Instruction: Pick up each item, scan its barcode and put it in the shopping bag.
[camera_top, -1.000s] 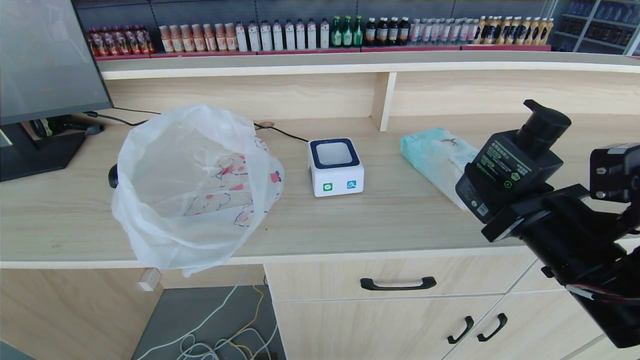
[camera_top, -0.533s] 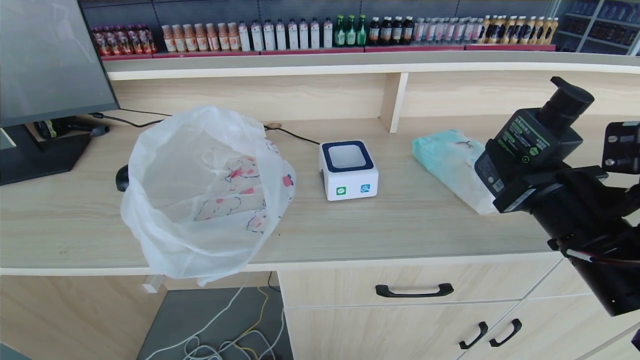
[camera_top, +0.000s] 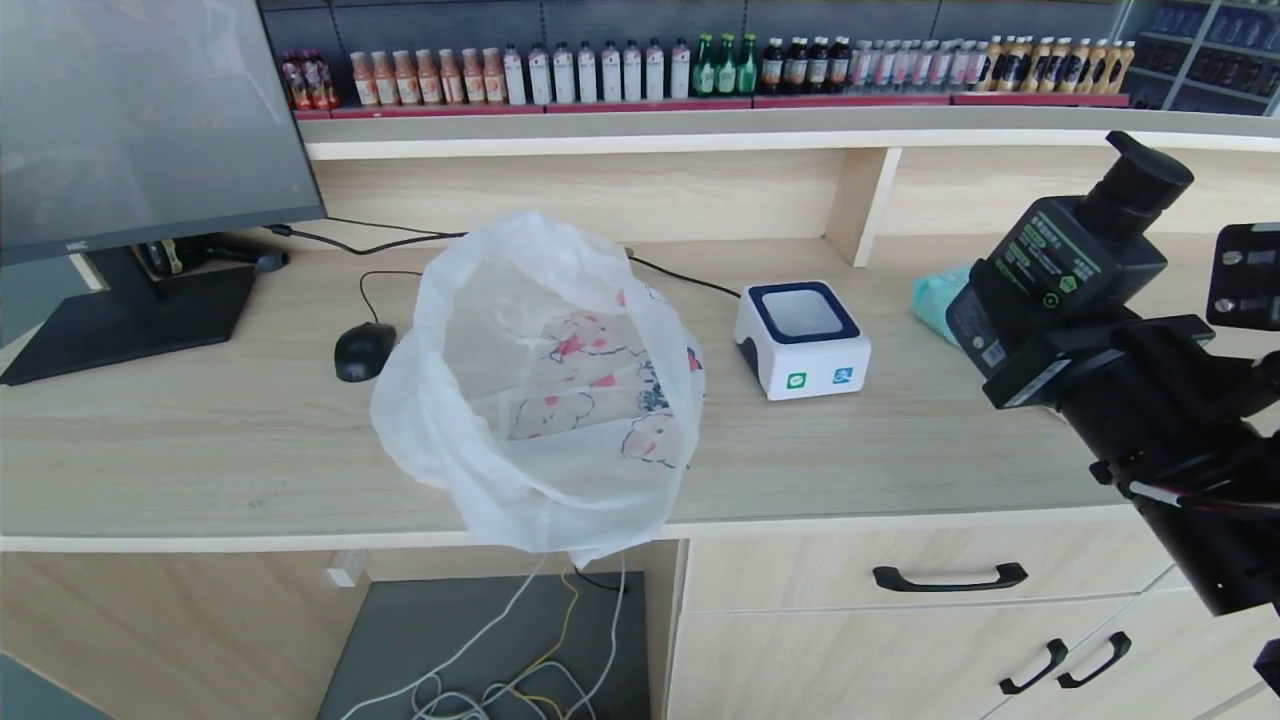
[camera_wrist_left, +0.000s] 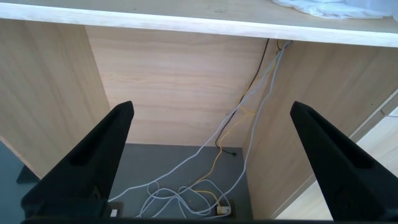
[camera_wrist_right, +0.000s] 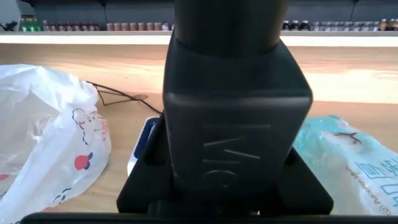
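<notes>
Right gripper (camera_top: 1045, 375) has carried one bottle (camera_top: 1060, 270) toward one scanner (camera_top: 800, 335), clamped on it | one tissue pack (camera_top: 935, 295) behind it | one shopping bag (camera_top: 540, 400) to its left | left gripper (camera_wrist_left: 211, 109) fingers apart

1 ea.: bag (camera_top: 470, 450), scanner (camera_top: 802, 338), bottle (camera_top: 1055, 265), tissue pk (camera_top: 935, 296)

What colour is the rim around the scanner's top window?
Dark blue, on the white scanner; it shows best in the head view.

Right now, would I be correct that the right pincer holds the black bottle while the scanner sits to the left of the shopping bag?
Not quite: the head view shows the scanner to the right of the shopping bag. The right pincer does hold the black bottle.
</notes>
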